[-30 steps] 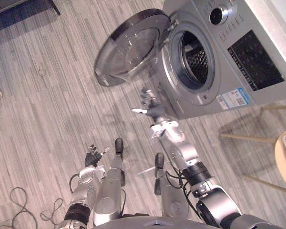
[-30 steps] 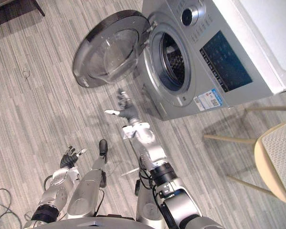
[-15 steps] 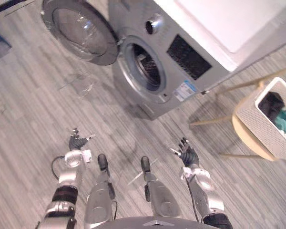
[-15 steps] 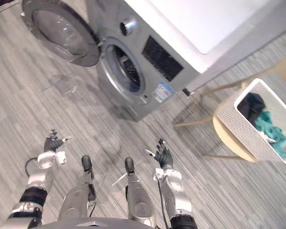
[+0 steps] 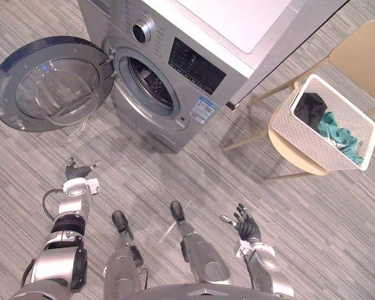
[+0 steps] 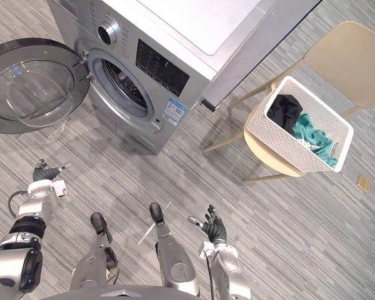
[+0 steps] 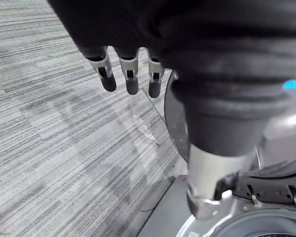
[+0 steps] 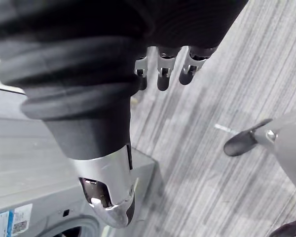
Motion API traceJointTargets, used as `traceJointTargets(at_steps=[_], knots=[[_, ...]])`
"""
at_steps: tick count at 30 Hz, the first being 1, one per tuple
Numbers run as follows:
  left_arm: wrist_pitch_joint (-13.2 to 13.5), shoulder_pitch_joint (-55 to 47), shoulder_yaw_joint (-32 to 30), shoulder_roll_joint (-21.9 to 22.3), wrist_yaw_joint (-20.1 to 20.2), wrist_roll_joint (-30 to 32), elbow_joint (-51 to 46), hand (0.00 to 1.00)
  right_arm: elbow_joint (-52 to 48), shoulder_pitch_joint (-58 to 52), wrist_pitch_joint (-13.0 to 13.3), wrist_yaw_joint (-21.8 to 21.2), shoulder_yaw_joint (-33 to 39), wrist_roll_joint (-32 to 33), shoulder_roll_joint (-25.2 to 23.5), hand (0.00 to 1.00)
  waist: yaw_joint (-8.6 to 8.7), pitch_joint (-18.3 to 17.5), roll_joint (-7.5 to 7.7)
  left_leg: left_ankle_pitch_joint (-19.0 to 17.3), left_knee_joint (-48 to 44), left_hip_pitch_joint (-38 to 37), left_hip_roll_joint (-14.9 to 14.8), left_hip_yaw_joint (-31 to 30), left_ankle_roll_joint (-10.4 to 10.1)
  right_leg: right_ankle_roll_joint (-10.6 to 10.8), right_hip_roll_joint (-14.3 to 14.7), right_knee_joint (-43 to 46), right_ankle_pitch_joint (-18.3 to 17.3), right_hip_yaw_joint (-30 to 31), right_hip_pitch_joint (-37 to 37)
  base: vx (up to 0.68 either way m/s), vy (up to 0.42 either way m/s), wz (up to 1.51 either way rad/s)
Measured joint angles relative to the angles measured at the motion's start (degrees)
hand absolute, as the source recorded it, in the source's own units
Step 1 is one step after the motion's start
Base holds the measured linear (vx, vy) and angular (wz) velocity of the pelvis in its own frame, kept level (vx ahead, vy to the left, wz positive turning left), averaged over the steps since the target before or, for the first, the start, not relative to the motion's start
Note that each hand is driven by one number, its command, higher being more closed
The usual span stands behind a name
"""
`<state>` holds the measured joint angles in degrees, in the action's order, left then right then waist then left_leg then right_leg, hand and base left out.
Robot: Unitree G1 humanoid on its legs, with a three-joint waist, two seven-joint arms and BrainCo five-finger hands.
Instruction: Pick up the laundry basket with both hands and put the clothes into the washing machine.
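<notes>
A white lattice laundry basket [image 5: 306, 145] stands on a beige chair [image 5: 362, 56] to the right of the washing machine [image 5: 237, 25]. In it lie a black garment [image 5: 311, 107] and teal clothes [image 5: 339, 135]. The washer's round door [image 5: 47, 84] is swung wide to the left, and the drum opening [image 5: 151, 84] is dark. My left hand [image 5: 78, 170] hangs low in front of the door, fingers [image 7: 128, 79] relaxed and holding nothing. My right hand [image 5: 245, 226] is low at the lower right, well short of the basket, with its fingers [image 8: 163, 74] straight and nothing in them.
The chair's thin wooden legs [image 5: 253, 139] reach out toward the washer's right corner. Grey plank floor [image 5: 337, 225] spreads between my right hand and the chair. The open door juts out over the floor on my left.
The camera has swung, bringing the washer to the upper left and the whole basket and chair into view. My right hand, raised near the door a second ago, now hangs low.
</notes>
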<state>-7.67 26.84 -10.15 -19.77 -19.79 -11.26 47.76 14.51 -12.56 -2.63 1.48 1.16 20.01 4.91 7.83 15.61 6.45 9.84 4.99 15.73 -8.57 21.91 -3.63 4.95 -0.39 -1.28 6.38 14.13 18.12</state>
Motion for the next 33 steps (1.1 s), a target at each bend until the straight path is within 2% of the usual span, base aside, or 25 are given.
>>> traceJointTargets(at_steps=[4,10,11,16,19,22,25,31,33], knots=[[-0.14,2.68,0.04,-1.56,-0.16,-1.32,1.40,0.00,-0.05,0.04,0.27,-0.03,-0.62,0.63,-0.34,0.00,0.17,0.31,0.86,0.65,0.02,1.41,0.08,-0.02,0.34,0.07,-0.12,-0.22,0.80,-0.14,1.31,0.00,0.000,0.00],[-0.03,13.53,0.16,-7.97,-2.35,-4.62,2.60,0.00,-0.34,0.06,2.25,1.11,-0.60,2.98,-2.43,0.00,0.41,1.95,3.36,1.52,0.03,5.71,-0.03,-0.36,0.31,-0.26,-0.19,-1.64,2.38,-0.25,4.67,-0.06,-0.005,0.01],[-1.10,15.60,0.32,-8.08,-2.81,-6.04,2.96,0.00,-0.92,-0.28,2.46,1.83,-0.79,3.27,-2.60,0.00,0.36,2.01,3.48,1.59,0.03,6.79,-0.08,-0.36,0.27,-0.37,-0.19,-1.65,2.44,-0.32,5.73,-0.08,-0.007,0.04],[-1.03,22.01,1.38,-8.43,-4.30,-8.90,2.54,0.00,-7.87,-1.55,4.06,4.10,-1.75,4.57,-2.87,0.00,0.05,3.39,3.91,1.49,0.02,9.84,-1.16,3.03,0.46,-0.16,-0.16,-1.60,2.65,-0.91,8.76,-0.06,-0.011,0.03],[-0.87,24.59,1.37,-8.87,-7.24,-12.04,2.40,0.00,-9.52,-2.13,4.91,5.52,-1.70,4.93,-3.29,0.00,-0.77,3.87,4.36,1.59,0.01,10.26,-1.71,5.10,0.34,0.41,-0.19,-1.60,3.63,-0.85,9.56,-0.02,-0.019,-0.07],[-0.43,26.42,1.26,-10.02,-8.68,-15.12,1.98,0.00,-10.69,-2.91,5.21,7.33,-1.73,5.11,-4.47,0.00,-1.84,4.07,4.23,1.35,0.01,10.20,-3.24,5.81,0.37,0.87,1.25,-1.60,6.74,-0.73,9.97,0.01,-0.017,-0.23],[0.86,27.51,0.84,-10.50,-8.85,-15.13,-0.43,0.00,-11.96,-3.70,5.98,7.42,-1.60,5.10,-4.44,0.00,-2.48,4.60,3.44,1.08,0.01,9.66,-5.20,6.01,0.45,-0.16,3.28,-1.19,10.34,-0.98,9.96,-0.01,0.005,-0.14],[3.47,27.55,-1.15,-10.46,-8.19,-15.13,-5.61,0.00,-12.08,-5.00,6.11,7.32,-1.77,4.86,-4.35,0.00,-3.37,6.02,1.21,0.73,0.00,8.28,-5.80,7.08,0.16,-0.25,3.61,1.08,10.27,-2.42,9.42,-0.05,0.008,0.07],[3.56,26.37,-1.69,-10.44,-8.16,-15.09,-5.62,0.00,-12.07,-5.10,5.95,7.27,-1.90,4.76,-4.34,0.00,-3.57,6.22,0.90,0.74,0.00,7.46,-5.66,7.52,0.16,-1.46,3.42,1.08,9.31,-2.59,8.38,-0.04,-0.026,0.10]])
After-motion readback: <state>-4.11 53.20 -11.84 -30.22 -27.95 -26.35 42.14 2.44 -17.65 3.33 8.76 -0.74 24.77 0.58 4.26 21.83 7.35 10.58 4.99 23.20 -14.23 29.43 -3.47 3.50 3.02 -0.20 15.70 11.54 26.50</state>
